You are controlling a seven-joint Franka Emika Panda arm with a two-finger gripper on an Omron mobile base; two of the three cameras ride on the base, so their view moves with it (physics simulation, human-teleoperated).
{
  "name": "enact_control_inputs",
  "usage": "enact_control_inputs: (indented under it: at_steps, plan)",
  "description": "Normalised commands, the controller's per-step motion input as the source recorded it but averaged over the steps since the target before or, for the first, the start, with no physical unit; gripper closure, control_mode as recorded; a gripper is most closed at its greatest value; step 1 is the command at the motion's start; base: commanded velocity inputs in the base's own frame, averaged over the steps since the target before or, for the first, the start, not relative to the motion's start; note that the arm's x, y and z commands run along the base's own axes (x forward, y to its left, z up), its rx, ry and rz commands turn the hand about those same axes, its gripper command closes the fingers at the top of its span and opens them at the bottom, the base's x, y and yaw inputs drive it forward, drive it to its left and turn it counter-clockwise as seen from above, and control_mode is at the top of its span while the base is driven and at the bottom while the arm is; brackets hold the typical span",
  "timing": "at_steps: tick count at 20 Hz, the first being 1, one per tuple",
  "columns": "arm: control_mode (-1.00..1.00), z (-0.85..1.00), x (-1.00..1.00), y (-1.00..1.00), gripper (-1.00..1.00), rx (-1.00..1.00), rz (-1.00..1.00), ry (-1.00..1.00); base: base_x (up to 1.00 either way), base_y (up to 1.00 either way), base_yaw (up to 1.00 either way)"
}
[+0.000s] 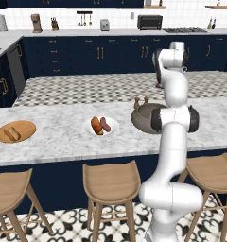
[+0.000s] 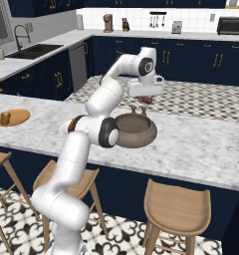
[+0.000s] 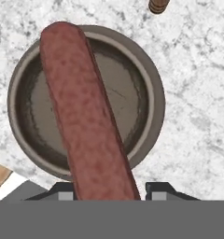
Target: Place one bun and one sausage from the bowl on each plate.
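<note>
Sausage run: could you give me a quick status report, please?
Gripper shut on sausage, above the bowl. Wooden plate: bun only. White plate: bun and sausage. Nothing in the way.

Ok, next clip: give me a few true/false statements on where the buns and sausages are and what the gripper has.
1. The gripper holds a sausage above the bowl. True.
2. The white plate carries a bun and a sausage. True.
3. The wooden plate already has a sausage on it. False: it carries a bun and no sausage can be seen there.
4. The bowl has several buns left in it. False: in the hand view its inside looks bare behind the held sausage.
5. The bowl sits on the kitchen floor. False: it stands on the marble counter.
</note>
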Motion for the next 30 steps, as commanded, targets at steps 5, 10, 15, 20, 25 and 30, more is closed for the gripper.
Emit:
enact_control_inputs:
  at_steps: [5,10,15,20,25,30]
  plan:
    - [-1.00,0.21,-1.00,0.63,1.00,-0.20,0.11,-0.26,0.00,0.00,0.00]
    - [-1.00,-0.04,-1.00,0.30,1.00,-0.01,0.08,-0.34,0.00,0.00,0.00]
    - [-1.00,-0.01,-0.97,0.00,1.00,0.02,-0.04,-0.11,0.00,0.00,0.00]
    - [-1.00,0.00,-0.47,0.03,1.00,0.12,-0.36,-0.01,0.00,0.00,0.00]
    - [-1.00,0.01,-0.39,0.08,1.00,0.00,-0.05,-0.01,0.00,0.00,0.00]
    - [1.00,0.00,-0.19,0.00,1.00,0.00,0.00,0.00,-0.12,0.04,0.00]
